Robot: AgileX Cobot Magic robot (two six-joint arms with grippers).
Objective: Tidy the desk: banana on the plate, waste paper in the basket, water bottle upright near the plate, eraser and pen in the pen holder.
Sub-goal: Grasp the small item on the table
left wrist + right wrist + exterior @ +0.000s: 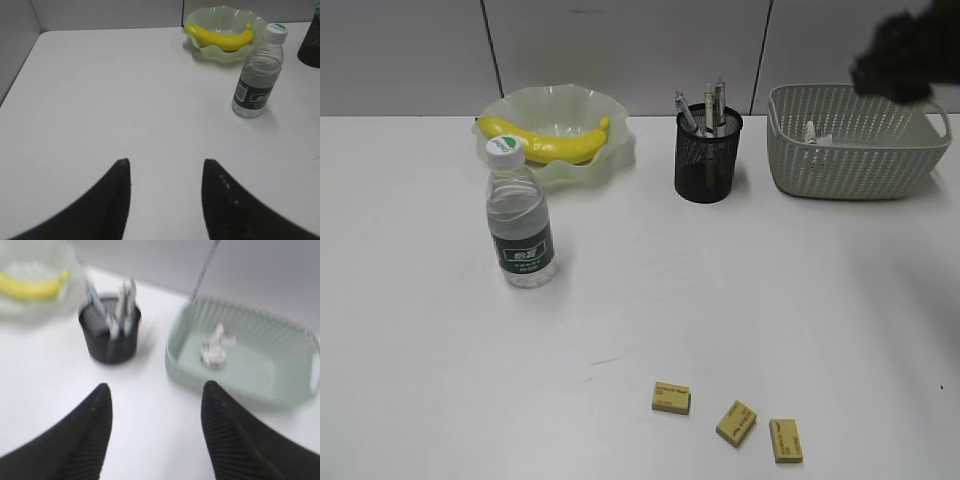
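Presently: banana (548, 139) on plate (610, 155), upper left; bottle (520, 215) upright beside it; paper (214, 347) in basket (860, 170); pens in holder (707, 155). Three erasers (671, 397) remain, lower frame. Left gripper (166, 192) and right gripper (156, 425) both open wide, empty. Next, likely: grasp an eraser

Matt white smooth surface (770, 300). Clear plastic water bottle (520, 215), glossy. Black wire-mesh metal pen holder (708, 155). Pale green woven-look plastic basket (855, 145). Translucent green scalloped plate (560, 135), glossy.
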